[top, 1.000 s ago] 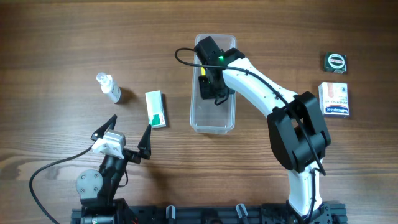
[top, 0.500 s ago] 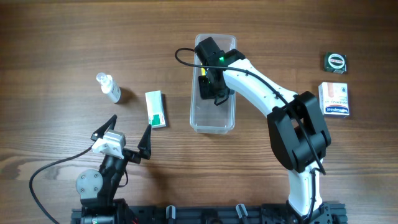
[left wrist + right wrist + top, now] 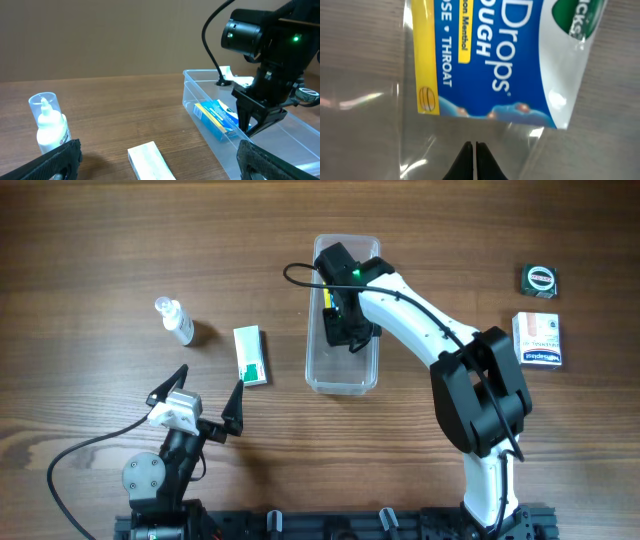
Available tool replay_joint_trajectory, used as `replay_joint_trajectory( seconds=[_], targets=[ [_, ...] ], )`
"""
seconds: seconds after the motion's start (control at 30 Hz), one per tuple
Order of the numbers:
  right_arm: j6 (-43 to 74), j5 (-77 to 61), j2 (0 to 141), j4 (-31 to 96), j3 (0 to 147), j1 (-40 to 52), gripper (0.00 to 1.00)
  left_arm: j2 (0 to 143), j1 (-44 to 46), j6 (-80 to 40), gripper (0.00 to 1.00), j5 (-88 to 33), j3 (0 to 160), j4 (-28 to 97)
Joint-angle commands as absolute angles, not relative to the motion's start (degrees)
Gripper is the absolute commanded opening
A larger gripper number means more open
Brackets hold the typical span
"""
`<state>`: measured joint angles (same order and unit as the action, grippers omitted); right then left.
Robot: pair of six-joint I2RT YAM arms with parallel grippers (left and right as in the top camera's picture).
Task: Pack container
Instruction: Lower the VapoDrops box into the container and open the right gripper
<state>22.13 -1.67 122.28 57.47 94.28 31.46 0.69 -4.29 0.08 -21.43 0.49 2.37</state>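
My right claw [image 3: 473, 150], pressed together and empty, hangs in the container [image 3: 311, 352] over a blue box [image 3: 520, 60] reading "Drops", "Menthol", "THROAT". My left claw [image 3: 213, 376] is spread.

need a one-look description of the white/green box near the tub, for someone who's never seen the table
Find the long clear container in the middle of the wooden table. Just to its left, not touching it, a small flat box lies parallel to it. Its white-and-green print sets it apart from the white, round bottle farther left.
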Motion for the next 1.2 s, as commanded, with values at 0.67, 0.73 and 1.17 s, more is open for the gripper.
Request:
replay_joint_trajectory(
  seconds=[0.67,0.73,1.17],
  targets=[
    [21.5,-1.2,123.5,52.2,93.2,31.2,0.04,0.5,-4.5,-0.5,1.0,-20.9,0.3,2.6],
    [21.5,-0.7,123.5,51.1,93.2,31.2,0.04,0.5,-4.5,-0.5,1.0,-20.9,0.3,2.6],
    [19.4,-0.8,122.3,53.8,94.0,31.2,0.04,0.5,-4.5,-0.5,1.0,-20.9,0.3,2.6]
  ],
)
